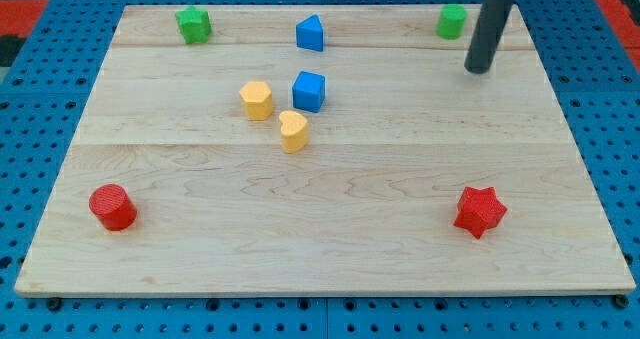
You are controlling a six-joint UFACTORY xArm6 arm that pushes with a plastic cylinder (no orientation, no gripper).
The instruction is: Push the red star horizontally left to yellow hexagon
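The red star (480, 211) lies near the view's bottom right of the wooden board (330, 249). The yellow hexagon (257, 99) sits left of the board's middle, toward the top. My tip (480, 69) is at the view's upper right, well above the red star and far to the right of the yellow hexagon, touching no block.
A yellow heart (293, 131) and a blue cube (309, 90) sit just right of the hexagon. A blue triangular block (311, 32), a green star-like block (194, 24) and a green cylinder (452, 21) line the top. A red cylinder (113, 207) is at bottom left.
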